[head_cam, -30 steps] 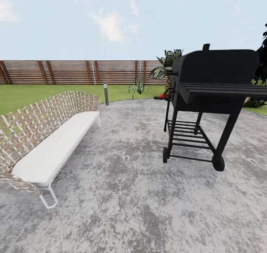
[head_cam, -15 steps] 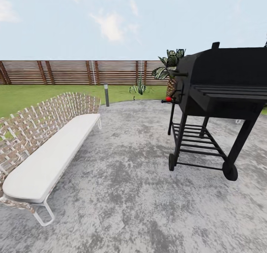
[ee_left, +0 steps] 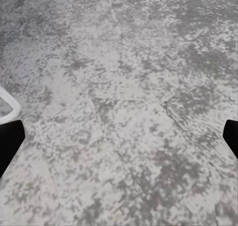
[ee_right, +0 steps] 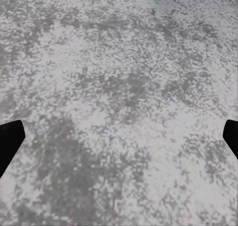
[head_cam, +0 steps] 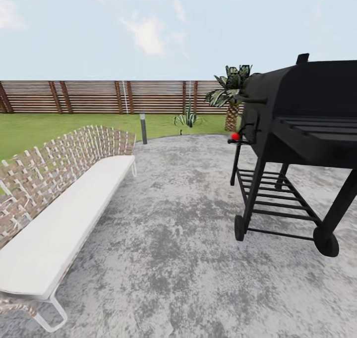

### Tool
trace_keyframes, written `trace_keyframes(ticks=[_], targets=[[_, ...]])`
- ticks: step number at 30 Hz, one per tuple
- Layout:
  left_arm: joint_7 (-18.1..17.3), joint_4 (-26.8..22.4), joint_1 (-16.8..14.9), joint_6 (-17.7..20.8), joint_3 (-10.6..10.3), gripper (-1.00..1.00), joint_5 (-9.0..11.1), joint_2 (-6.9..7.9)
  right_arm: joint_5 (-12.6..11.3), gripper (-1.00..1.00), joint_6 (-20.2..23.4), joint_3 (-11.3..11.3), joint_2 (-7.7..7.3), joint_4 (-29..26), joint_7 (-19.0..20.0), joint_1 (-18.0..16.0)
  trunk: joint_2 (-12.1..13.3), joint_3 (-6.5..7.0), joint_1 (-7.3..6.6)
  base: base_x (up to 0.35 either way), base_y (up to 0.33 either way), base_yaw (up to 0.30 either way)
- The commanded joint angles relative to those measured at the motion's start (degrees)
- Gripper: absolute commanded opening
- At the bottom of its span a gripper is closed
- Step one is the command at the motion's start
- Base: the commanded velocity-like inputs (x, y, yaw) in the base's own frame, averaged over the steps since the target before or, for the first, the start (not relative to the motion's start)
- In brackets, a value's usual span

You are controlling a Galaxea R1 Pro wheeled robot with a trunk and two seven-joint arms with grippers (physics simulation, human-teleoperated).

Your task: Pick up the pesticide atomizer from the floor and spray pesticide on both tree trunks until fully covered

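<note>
The garden [head_cam: 29,130] is seen from a mottled grey stone patio [head_cam: 173,258]. Over this paving the left gripper [ee_left: 119,141] and the right gripper [ee_right: 119,141] both point down, each with its black fingertips [ee_left: 9,139] spread wide and nothing between them. A black barbecue grill on wheels [head_cam: 297,130] is cut off at the picture's edge; a small red knob [head_cam: 235,136] at its side is too small to identify. Across the patio from the grill stands a woven-back bench with a white cushion [head_cam: 59,219]. Beyond the grill lie a striped-leaf plant [head_cam: 229,87], green lawn and a brown slatted wooden fence [head_cam: 99,96].
</note>
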Motion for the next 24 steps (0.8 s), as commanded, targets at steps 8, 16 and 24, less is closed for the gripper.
trace_keyframes(ticks=[8,16,24], targets=[[0.0,0.0,0.01,0.0,-0.08,1.0,0.0,0.0,0.0,1.0,0.0,0.0,0.0,0.0,0.0,0.0,0.0,0.0,0.0,0.339,0.079,0.0],[0.0,0.0,0.02,0.0,-0.09,1.0,0.0,0.0,0.0,1.0,0.0,0.0,0.0,-0.05,-0.08,0.0,0.0,0.0,0.0,0.339,0.005,0.0],[0.0,0.0,0.01,0.0,-0.06,1.0,0.0,0.0,-0.07,1.0,0.0,-0.03,0.03,-0.09,-0.09,0.0,0.0,0.0,0.0,0.339,0.0,0.0]])
